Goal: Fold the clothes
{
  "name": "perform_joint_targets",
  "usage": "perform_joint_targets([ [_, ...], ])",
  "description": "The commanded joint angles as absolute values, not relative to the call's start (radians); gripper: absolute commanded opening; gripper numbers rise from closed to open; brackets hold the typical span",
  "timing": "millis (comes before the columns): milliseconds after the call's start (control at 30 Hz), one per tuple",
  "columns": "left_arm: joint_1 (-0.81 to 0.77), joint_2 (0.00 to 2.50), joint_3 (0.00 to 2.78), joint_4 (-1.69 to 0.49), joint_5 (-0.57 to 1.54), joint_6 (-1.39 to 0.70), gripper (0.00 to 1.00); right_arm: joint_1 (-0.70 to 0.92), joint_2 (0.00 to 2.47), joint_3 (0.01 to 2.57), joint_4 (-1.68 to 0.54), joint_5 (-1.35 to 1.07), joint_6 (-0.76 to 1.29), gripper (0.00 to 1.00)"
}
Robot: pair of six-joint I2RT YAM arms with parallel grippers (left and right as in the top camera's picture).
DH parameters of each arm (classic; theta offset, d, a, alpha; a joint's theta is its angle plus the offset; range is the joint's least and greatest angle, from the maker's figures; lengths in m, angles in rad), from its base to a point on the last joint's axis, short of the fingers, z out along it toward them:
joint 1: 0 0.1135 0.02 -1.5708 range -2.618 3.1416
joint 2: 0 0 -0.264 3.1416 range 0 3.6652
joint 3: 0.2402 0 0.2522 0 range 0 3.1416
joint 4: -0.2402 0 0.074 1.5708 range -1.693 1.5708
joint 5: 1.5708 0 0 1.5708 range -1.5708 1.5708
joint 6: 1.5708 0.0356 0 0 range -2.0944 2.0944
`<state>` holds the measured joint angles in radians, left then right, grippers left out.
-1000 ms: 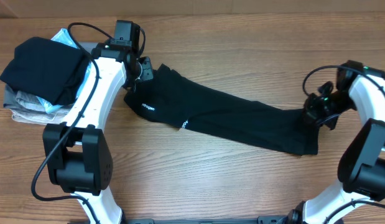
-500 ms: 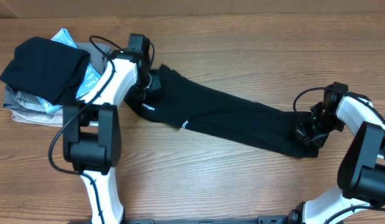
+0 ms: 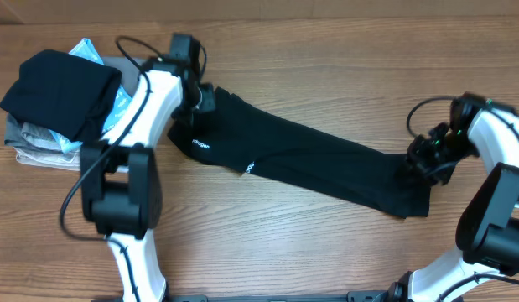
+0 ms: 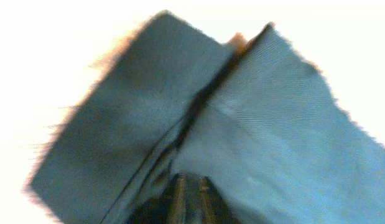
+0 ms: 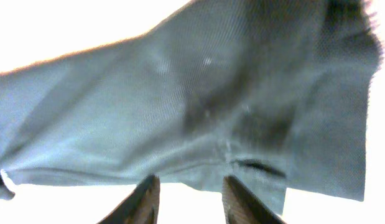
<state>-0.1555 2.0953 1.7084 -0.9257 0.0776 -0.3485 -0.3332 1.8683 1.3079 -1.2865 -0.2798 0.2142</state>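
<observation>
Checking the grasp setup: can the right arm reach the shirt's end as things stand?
Likely yes: the right gripper, open, sits at the shirt's edge, with nothing between them.

There is one wooden table (image 3: pixel 309 252). Two robot arms stand at it, the left arm (image 3: pixel 146 101) and the right arm (image 3: pixel 498 134), and each has one gripper: the left gripper (image 3: pixel 200 99) and the right gripper (image 3: pixel 422 159), two in all. One black T-shirt (image 3: pixel 309 159) lies stretched out, with two small patches of white lettering (image 3: pixel 199 146). There is one pile of clothes (image 3: pixel 41 126): one folded black garment (image 3: pixel 58 88), one light-blue patterned garment (image 3: pixel 85 49), and grey pieces (image 3: pixel 37 151) whose number I cannot tell.
</observation>
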Motion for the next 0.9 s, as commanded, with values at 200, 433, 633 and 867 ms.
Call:
perform_joint_targets([
  [200, -0.136, 1.795, 1.804, -1.055, -0.043, -0.390, 0.84, -0.366, 1.863, 1.398, -1.370, 0.052, 0.278, 0.60],
  [433, -0.110, 1.815, 1.803, -1.131, -0.044, -0.405, 1.00, -0.371, 1.863, 1.304, -1.264, 0.054, 0.285, 0.60],
  [633, -0.110, 1.847, 1.802, -1.153, -0.044, -0.405, 1.00, -0.371, 1.863, 1.168, -1.117, -0.043, 0.258, 0.77],
  [867, -0.111, 1.861, 1.802, -1.155, -0.044, -0.405, 1.00, -0.372, 1.863, 1.047, -0.991, -0.062, 0.266, 0.48],
])
